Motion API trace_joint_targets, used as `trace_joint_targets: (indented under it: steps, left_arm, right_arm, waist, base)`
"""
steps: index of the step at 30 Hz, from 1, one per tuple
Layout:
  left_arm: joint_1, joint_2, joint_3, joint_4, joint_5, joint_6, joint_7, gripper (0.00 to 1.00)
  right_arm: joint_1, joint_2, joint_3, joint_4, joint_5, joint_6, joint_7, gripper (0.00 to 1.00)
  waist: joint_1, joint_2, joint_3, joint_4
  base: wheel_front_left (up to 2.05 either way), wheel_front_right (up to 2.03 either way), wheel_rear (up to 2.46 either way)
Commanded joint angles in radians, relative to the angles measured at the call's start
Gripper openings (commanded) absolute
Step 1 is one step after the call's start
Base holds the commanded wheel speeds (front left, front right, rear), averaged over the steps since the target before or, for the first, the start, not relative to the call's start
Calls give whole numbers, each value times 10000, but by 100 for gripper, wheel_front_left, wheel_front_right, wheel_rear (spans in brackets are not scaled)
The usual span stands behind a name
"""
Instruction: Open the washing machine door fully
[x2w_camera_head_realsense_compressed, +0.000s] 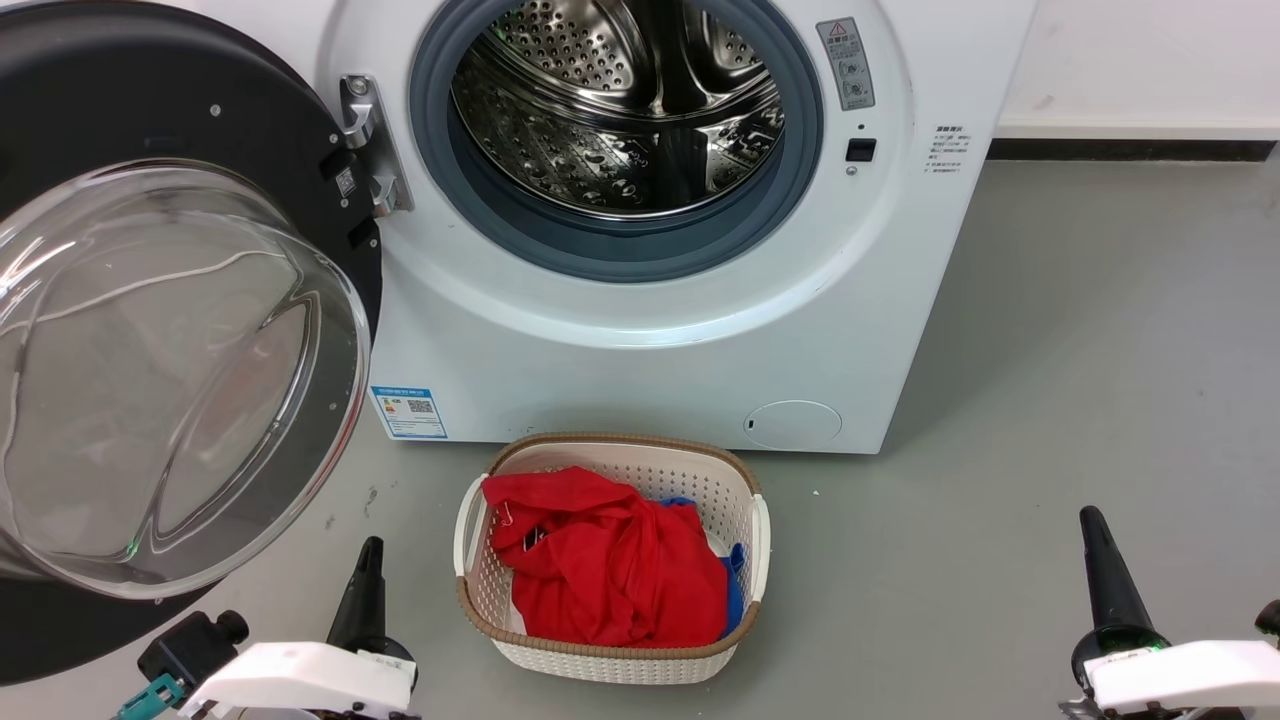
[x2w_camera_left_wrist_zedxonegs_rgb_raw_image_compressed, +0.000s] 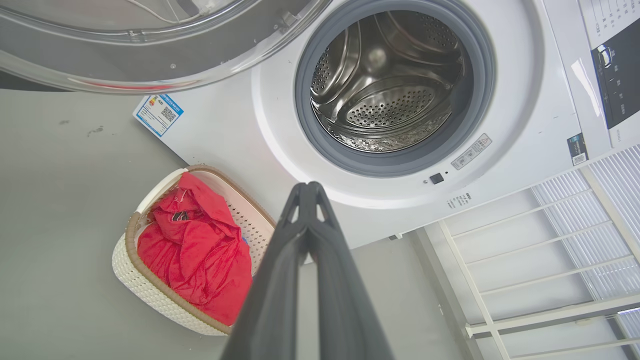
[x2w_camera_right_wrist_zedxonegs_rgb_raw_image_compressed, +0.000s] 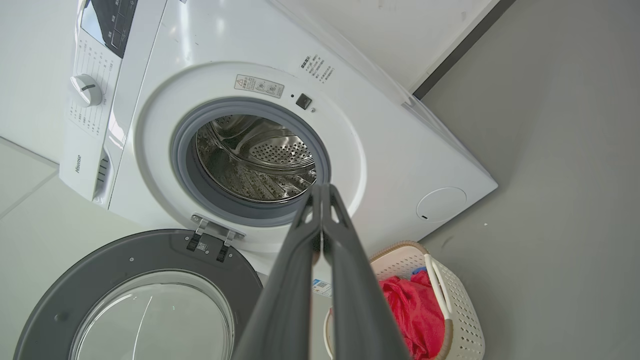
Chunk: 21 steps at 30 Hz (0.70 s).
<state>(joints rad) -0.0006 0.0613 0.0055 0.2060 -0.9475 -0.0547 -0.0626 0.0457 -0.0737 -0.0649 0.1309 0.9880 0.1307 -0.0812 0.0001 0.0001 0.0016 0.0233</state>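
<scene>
The washing machine door (x2w_camera_head_realsense_compressed: 180, 330) is found swung wide off the washing machine (x2w_camera_head_realsense_compressed: 650, 370); the fingers of the left gripper (x2w_camera_left_wrist_zedxonegs_rgb_raw_image_compressed: 309, 189) and right gripper (x2w_camera_right_wrist_zedxonegs_rgb_raw_image_compressed: 323, 189) are closed, empty.

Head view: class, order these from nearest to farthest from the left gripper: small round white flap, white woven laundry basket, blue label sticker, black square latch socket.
1. White woven laundry basket, on the floor just right of the left gripper.
2. Blue label sticker, washing machine's lower left corner.
3. Small round white flap, machine's lower right.
4. Black square latch socket, higher, right side.
</scene>
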Motion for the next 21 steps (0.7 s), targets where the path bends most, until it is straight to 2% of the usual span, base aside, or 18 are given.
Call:
trace_joint_targets:
  steps: [1, 21]
  left_arm:
    - [-258, 61, 64, -57, -326, -84, 70, 0]
    - [-573, 58, 361, 96, -2593, -345, 617, 0]
  right_arm:
    - [-255, -84, 5, -23, 341, 1, 66, 0]
    - [-739, -86, -27, 376, 2535, 2, 621, 0]
  waist:
    - [-1, -1, 0, -5]
    - [-1, -1, 5, -70]
  base:
    - [0, 0, 0]
    - [0, 0, 0]
